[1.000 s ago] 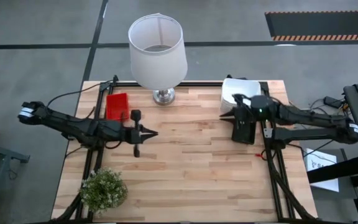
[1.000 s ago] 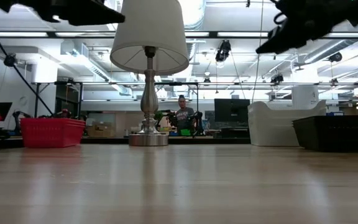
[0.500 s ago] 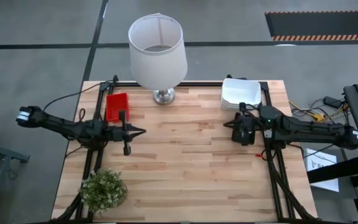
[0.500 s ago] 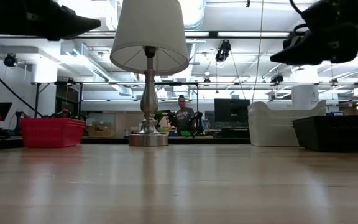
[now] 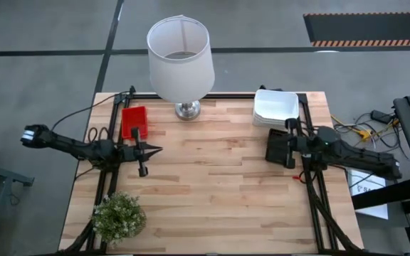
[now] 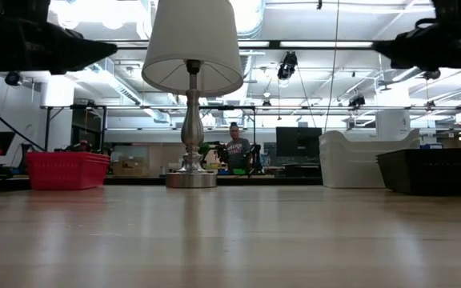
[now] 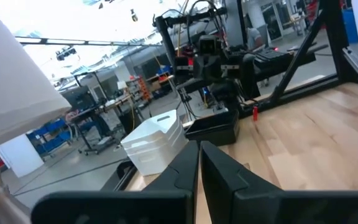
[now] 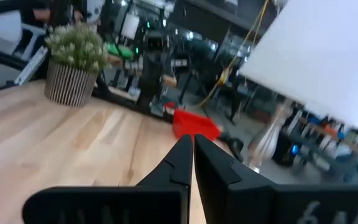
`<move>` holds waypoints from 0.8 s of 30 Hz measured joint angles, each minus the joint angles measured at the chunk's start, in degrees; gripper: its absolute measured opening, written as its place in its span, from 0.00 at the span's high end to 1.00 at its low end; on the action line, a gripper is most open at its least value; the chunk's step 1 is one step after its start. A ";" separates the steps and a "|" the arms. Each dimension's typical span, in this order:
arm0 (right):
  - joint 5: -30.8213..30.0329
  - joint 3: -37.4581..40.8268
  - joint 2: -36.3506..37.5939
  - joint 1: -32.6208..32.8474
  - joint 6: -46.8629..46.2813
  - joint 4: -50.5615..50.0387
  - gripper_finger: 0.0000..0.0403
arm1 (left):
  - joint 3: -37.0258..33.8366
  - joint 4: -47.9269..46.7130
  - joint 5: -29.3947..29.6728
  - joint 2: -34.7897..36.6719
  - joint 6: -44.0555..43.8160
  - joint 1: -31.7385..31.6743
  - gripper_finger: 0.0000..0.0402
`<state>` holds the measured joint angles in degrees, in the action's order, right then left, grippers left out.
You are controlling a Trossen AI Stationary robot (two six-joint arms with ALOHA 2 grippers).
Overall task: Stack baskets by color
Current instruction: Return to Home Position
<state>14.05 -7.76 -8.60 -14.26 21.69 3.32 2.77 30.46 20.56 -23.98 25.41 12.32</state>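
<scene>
Red baskets sat as one stack [image 5: 134, 121] near the far left corner of the table [image 5: 212, 203], long axis running from far edge to near edge. The white stack [image 5: 276, 107] sat at the far right, with the black stack [image 5: 274, 148] just on its near side. Whether those two touched could not be told.

The left gripper [image 7: 199, 146] hung just nearer than the red stack, pointing toward the table's middle, its fingers pressed together on nothing. The right gripper [image 8: 192, 140], likewise closed and empty, overlapped the black stack's right side in the high view and aimed across the table.

Each stack thus lay beside or beneath its nearer arm, so any withdrawal likely turned on height. The high view gave none. The low view showed both arms as dark shapes well above every rim. Only the wrist views showed the fingertips meeting.
</scene>
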 joint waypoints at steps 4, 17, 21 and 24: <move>0.09 2.23 3.51 0.00 0.45 -0.14 0.98 | -2.04 0.56 0.08 2.10 -0.64 0.00 1.00; -0.36 5.24 8.27 0.00 0.60 0.16 0.98 | -2.30 0.52 0.55 4.69 -1.05 0.02 1.00; -0.49 5.24 8.59 0.00 0.07 0.04 0.98 | -2.33 0.57 0.97 4.72 -1.05 0.01 1.00; -0.49 5.24 8.55 0.00 -0.35 -0.03 0.98 | -2.37 0.52 0.96 4.51 -1.05 0.02 1.00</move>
<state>13.56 -2.52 -0.05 -14.26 21.34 3.29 0.40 30.98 21.52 -19.46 24.36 12.34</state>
